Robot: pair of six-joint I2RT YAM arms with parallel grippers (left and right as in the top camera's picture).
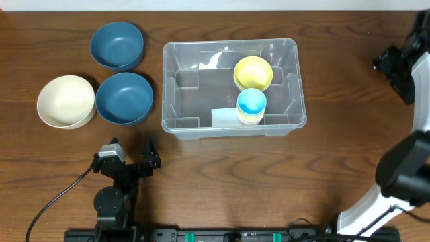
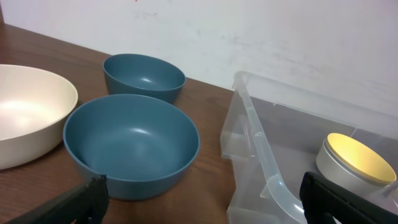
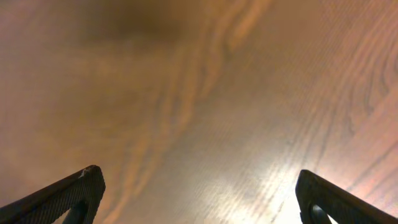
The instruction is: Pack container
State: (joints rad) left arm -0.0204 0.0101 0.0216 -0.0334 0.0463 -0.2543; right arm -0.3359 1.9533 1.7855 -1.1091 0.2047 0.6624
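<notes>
- Both arms have their claws spread wide and hold nothing.
- The left claw [image 1: 132, 150] is raised near the front of the table [image 1: 269, 175], in front of the bowls. In its wrist view the nearer blue bowl [image 2: 130, 146] lies just ahead of its parted fingers.
- The right claw [image 1: 396, 67] hangs at the far right, well apart from the container. Its wrist view shows only bare wood grain.
- The container [image 1: 166, 87] stands upright and open-topped mid-table, just right of the bowls.
- Inside it, on the right side, is a yellow cup [image 1: 252, 72] with a blue cup [image 1: 252, 102] just in front. A pale label [image 1: 224, 117] lies at the front wall.
- Left of the container are the farther blue bowl [image 1: 117, 46], the nearer one, and a cream bowl [image 1: 66, 101].
</notes>
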